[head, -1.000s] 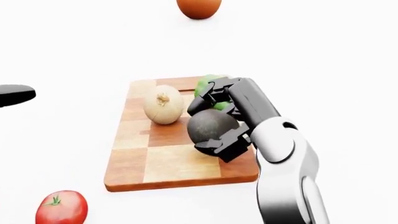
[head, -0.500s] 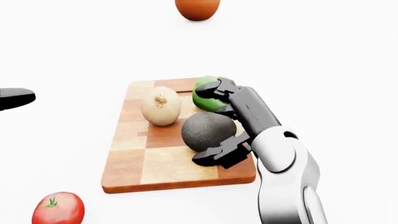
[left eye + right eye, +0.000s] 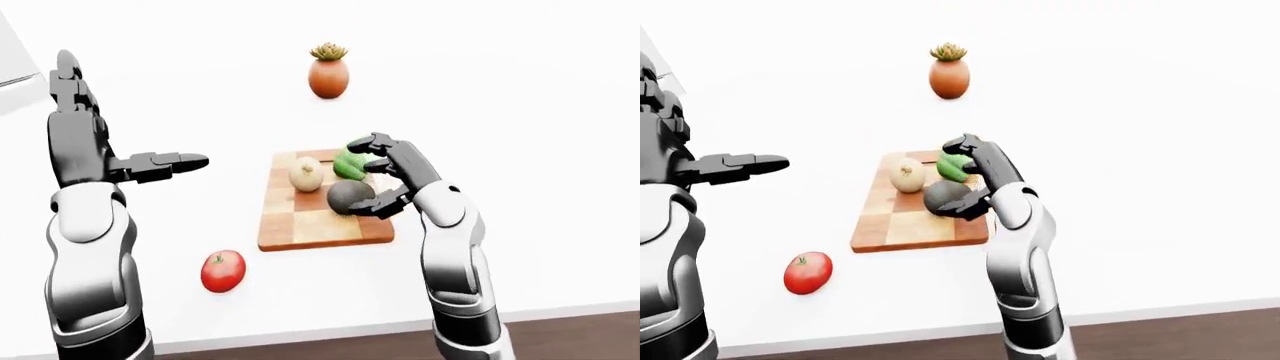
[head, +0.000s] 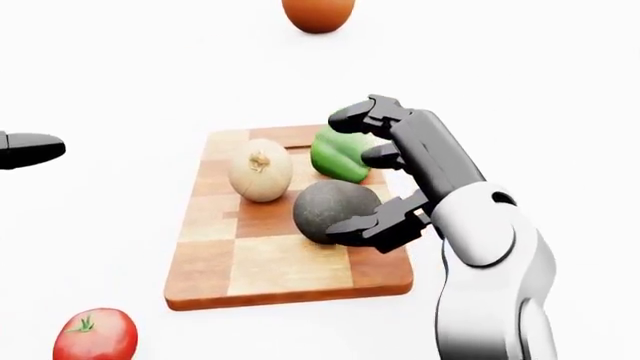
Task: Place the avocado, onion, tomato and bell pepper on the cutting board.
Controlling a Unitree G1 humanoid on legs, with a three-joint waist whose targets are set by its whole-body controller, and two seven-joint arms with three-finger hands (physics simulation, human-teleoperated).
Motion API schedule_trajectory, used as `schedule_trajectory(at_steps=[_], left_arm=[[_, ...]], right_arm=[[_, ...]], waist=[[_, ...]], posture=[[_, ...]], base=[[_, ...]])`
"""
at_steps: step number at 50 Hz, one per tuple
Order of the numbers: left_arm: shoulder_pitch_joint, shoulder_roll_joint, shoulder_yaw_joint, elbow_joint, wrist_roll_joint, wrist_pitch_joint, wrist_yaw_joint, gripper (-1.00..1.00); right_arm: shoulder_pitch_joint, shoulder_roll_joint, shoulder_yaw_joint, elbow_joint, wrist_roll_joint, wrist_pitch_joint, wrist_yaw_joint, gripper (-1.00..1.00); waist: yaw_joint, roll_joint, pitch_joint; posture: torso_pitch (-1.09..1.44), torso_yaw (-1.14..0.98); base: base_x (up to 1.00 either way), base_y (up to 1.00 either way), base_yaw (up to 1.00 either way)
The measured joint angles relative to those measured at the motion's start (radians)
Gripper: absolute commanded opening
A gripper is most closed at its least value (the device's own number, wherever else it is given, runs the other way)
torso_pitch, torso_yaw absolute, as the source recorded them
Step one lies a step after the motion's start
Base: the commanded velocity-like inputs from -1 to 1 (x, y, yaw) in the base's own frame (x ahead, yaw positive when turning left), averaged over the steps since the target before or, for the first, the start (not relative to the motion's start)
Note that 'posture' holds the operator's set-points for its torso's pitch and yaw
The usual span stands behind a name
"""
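Three of the four items now lie on the checkered wooden cutting board [image 4: 262, 262]: the pale round onion [image 4: 260, 170], the green bell pepper [image 4: 340, 155] and the dark, matte, egg-shaped avocado [image 4: 333, 210]. Over the last second my right hand [image 4: 385, 176] has changed from wrapping the avocado to standing released: its fingers [image 4: 360, 114] have lifted and spread above the bell pepper, and only the lower finger sits close against the avocado's near right side; I cannot tell whether it touches. I judge the avocado as placed, resting on the board's middle, just right of the onion and just near of the bell pepper.

One item remains: the glossy red tomato with a green stem [image 3: 223, 271], which lies on the white desk [image 3: 540, 150], well apart from the board, to its near left. My left hand [image 3: 150, 166] is raised at left, fingers extended, grasping nothing. I judge it the better hand for the tomato. A terracotta pot with a succulent [image 3: 328, 73] stands far beyond the board.
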Motion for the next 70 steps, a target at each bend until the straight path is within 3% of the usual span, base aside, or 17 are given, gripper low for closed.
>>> schedule_trajectory(at_steps=[5, 9, 10, 13, 22, 30, 40, 49, 62, 68, 70], left_arm=[[0.002, 0.002, 0.003, -0.006, 0.0, 0.002, -0.002, 1.0], [0.01, 0.003, 0.009, -0.018, 0.002, 0.009, -0.003, 1.0], [0.014, 0.004, 0.014, -0.025, 0.002, 0.013, -0.004, 1.0], [0.031, 0.005, 0.027, -0.043, 0.002, 0.022, -0.005, 1.0], [0.077, 0.014, 0.077, -0.136, -0.012, 0.072, -0.034, 1.0], [0.097, 0.018, 0.092, -0.208, -0.057, 0.128, -0.082, 1.0], [0.145, 0.011, 0.138, -0.303, -0.131, 0.171, -0.142, 1.0], [0.194, -0.025, 0.101, -0.306, -0.119, 0.144, -0.188, 1.0], [0.294, -0.086, 0.04, -0.458, -0.097, 0.256, -0.408, 1.0], [0.33, -0.1, 0.061, -0.51, -0.042, 0.3, -0.503, 1.0], [0.353, -0.113, 0.042, -0.524, -0.012, 0.293, -0.528, 1.0]], right_arm=[[-0.013, -0.018, -0.015, -0.058, -0.023, 0.037, 0.036, 0.42], [-0.027, -0.055, -0.057, -0.122, -0.04, 0.077, 0.055, 0.67], [-0.033, -0.066, -0.071, -0.134, -0.041, 0.086, 0.058, 0.87], [-0.046, -0.086, -0.106, -0.149, -0.035, 0.102, 0.044, 1.0], [-0.018, -0.093, -0.117, -0.146, 0.061, 0.066, -0.076, 1.0], [0.041, -0.074, -0.137, -0.291, 0.158, 0.098, -0.209, 1.0], [0.151, -0.078, -0.182, -0.43, 0.365, 0.12, -0.355, 1.0], [0.244, -0.098, -0.213, -0.493, 0.463, 0.102, -0.436, 1.0], [0.291, -0.1, -0.213, -0.454, 0.499, 0.065, -0.492, 1.0], [0.3, -0.097, -0.214, -0.44, 0.507, 0.057, -0.499, 1.0], [0.301, -0.097, -0.215, -0.437, 0.509, 0.051, -0.502, 1.0]], waist=[[0.001, -0.001, 0.003], [0.002, -0.003, 0.004], [0.002, -0.003, 0.005], [-0.001, -0.003, 0.004], [-0.003, -0.001, 0.005], [0.002, -0.004, 0.005], [0.004, -0.006, 0.003], [0.004, -0.015, -0.002], [0.003, -0.016, -0.009], [0.003, -0.019, -0.01], [0.005, -0.019, -0.012]], posture=[[-0.25, 0.0], [-0.25, 0.0], [-0.25, 0.0], [-0.25, 0.0], [-0.25, 0.0], [-0.25, 0.0], [-0.25, 0.0], [-0.25, 0.0], [-0.25, 0.0], [-0.25, 0.0], [-0.25, 0.0]], base=[[0.0, 0.0, 0.0], [0.0, 0.0, 0.0], [0.0, 0.0, 0.0], [0.0, 0.0, 0.0], [0.0, 0.0, 0.0], [0.0, 0.0, 0.0], [0.0, 0.0, 0.0], [0.0, 0.0, 0.0], [0.0, 0.0, 0.0], [0.0, 0.0, 0.0], [0.0, 0.0, 0.0]])
